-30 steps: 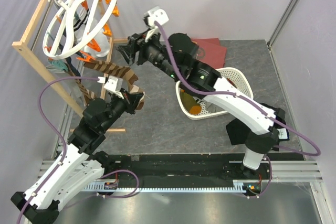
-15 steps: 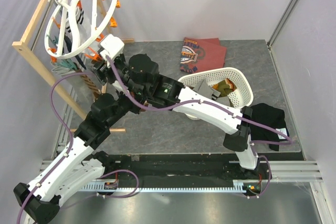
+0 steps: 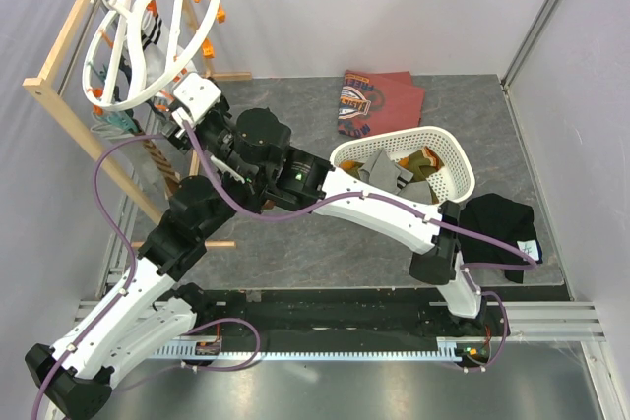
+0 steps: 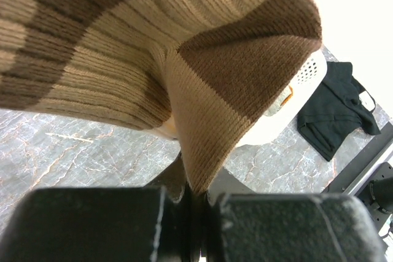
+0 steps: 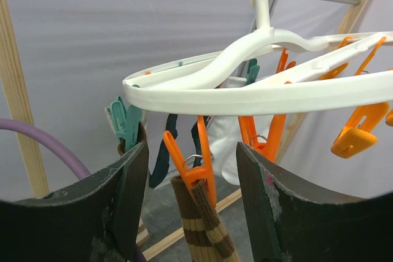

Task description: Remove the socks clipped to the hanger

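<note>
Ribbed brown knit sock (image 4: 184, 59), smooth glossy white plastic hanger (image 5: 258, 93), bare wooden rack (image 5: 12, 59), veined stone-look table (image 4: 80, 157)

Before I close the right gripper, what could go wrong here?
1. The right gripper is open around the orange clip, just under the hanger; rising could bump it.
2. The left gripper is shut on a striped sock; pulling, if it is clipped, could swing the hanger.

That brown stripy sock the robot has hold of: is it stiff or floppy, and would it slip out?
Probably floppy: the striped sock creases and folds where the left fingers pinch it. Likely light, since one small orange clip under the hanger seems to hold its other end. Its ribbed knit looks grippy, so slipping seems unlikely.
</note>
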Controlling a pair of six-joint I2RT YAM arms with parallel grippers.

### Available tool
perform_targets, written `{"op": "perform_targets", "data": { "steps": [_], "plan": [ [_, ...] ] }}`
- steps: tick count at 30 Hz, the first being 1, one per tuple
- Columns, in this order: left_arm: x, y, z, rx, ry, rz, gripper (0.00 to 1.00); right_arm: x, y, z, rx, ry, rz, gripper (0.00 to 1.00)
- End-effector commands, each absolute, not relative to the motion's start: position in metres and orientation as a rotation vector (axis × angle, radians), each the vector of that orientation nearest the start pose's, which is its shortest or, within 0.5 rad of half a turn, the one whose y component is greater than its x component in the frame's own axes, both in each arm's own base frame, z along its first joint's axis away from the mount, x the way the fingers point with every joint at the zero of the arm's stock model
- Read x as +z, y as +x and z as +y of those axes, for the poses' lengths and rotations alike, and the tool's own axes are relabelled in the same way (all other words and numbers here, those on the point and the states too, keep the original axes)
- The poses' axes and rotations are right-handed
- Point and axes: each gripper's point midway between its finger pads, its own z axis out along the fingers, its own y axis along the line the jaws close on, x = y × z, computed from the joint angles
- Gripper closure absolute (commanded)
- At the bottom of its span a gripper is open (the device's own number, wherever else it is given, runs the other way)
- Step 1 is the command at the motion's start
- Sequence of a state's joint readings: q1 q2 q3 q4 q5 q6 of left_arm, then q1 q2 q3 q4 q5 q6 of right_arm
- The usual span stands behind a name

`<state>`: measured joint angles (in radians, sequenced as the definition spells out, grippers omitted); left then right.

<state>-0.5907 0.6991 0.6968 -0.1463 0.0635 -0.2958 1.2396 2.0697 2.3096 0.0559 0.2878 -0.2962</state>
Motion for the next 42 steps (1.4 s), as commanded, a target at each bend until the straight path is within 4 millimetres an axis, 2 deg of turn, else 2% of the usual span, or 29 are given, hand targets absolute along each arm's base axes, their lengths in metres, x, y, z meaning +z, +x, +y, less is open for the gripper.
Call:
{"op": "perform_targets", "data": {
  "steps": [1,7,10,11,15,16,17,18,23,28,29,32,36,37,39,40,42],
  "plan": [
    [0.285,0.237,-0.191,-0.714,0.350,1.669,0.98,0.501,0.261,0.564,0.582,-0.698,1.051,0.35],
    [0.284,0.235,-0.194,-0.740,0.356,1.671,0.98,0.488,0.262,0.574,0.572,-0.735,1.054,0.38],
    [0.284,0.235,-0.195,-0.741,0.359,1.672,0.98,0.490,0.267,0.573,0.558,-0.707,1.050,0.47],
    [0.283,0.235,-0.195,-0.740,0.360,1.675,0.98,0.489,0.267,0.574,0.551,-0.702,1.046,0.55],
    [0.283,0.235,-0.194,-0.740,0.358,1.672,0.98,0.498,0.273,0.572,0.543,-0.658,1.018,0.69],
    [0.281,0.235,-0.194,-0.735,0.358,1.678,0.98,0.501,0.275,0.571,0.545,-0.649,1.010,0.76],
    [0.283,0.235,-0.193,-0.733,0.356,1.670,0.98,0.504,0.276,0.569,0.543,-0.639,1.005,0.91],
    [0.282,0.236,-0.192,-0.726,0.350,1.674,0.98,0.507,0.276,0.568,0.545,-0.630,0.996,1.00],
    [0.283,0.236,-0.187,-0.708,0.335,1.674,0.98,0.521,0.277,0.557,0.563,-0.594,0.983,1.00],
    [0.284,0.226,-0.185,-0.735,0.326,1.703,0.98,0.524,0.269,0.548,0.617,-0.591,0.999,1.00],
    [0.283,0.222,-0.185,-0.747,0.330,1.715,0.98,0.525,0.267,0.547,0.631,-0.594,1.002,0.86],
    [0.287,0.209,-0.186,-0.803,0.337,1.718,0.98,0.528,0.255,0.532,0.705,-0.582,1.030,0.61],
    [0.294,0.194,-0.187,-0.848,0.377,1.732,0.98,0.533,0.227,0.504,0.838,-0.597,1.036,0.44],
    [0.295,0.192,-0.188,-0.854,0.386,1.734,0.98,0.529,0.219,0.490,0.847,-0.609,1.051,0.36],
    [0.302,0.185,-0.190,-0.884,0.413,1.726,0.98,0.520,0.210,0.476,0.880,-0.624,1.079,0.27],
    [0.305,0.183,-0.191,-0.894,0.419,1.719,0.98,0.509,0.203,0.460,0.886,-0.635,1.102,0.20],
    [0.312,0.177,-0.194,-0.927,0.437,1.704,0.98,0.495,0.194,0.444,0.895,-0.658,1.127,0.14]
  ]
}}
